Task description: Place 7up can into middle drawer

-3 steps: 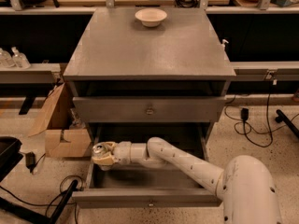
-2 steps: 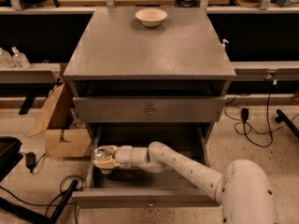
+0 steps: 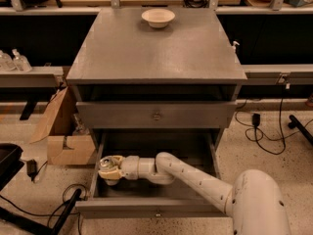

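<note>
The middle drawer (image 3: 156, 207) is pulled open below the cabinet top, a deep grey tray with a narrow front panel. My white arm reaches from the lower right into its left side. My gripper (image 3: 109, 169) is inside the drawer by the left wall, opening around the 7up can (image 3: 108, 164). Only the can's shiny metal top and a bit of its side show between the fingers. The can sits low in the drawer; whether it touches the floor I cannot tell.
A white bowl (image 3: 158, 17) stands at the back of the cabinet top (image 3: 156, 53). A shut grey drawer front with a knob (image 3: 156, 115) is above the open drawer. A cardboard box (image 3: 66, 136) stands left of the cabinet. Cables lie on the floor at both sides.
My gripper with the can has moved a little lower into the left side of the drawer.
</note>
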You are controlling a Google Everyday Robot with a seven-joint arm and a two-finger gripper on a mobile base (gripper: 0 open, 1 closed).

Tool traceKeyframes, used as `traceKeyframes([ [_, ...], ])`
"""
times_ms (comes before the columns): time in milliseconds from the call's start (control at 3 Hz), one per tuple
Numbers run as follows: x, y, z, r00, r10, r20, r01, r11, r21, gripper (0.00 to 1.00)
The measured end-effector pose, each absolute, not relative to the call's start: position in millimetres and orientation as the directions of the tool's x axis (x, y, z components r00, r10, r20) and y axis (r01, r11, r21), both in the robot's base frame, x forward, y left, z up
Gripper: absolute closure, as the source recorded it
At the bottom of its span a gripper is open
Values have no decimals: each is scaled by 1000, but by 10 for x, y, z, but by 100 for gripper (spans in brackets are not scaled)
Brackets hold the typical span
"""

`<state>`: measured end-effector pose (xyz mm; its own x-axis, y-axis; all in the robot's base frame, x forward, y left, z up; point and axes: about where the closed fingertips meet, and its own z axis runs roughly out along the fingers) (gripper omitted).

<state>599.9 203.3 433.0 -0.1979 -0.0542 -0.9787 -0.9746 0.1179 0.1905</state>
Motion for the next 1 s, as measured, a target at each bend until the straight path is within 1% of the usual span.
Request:
traceKeyframes([
  [667,5975,2080,4337,-199,-53,-979,-975,110,192,14],
  [1000,5965,2099,4340,-199,-52,-979,-975,107,193,0],
])
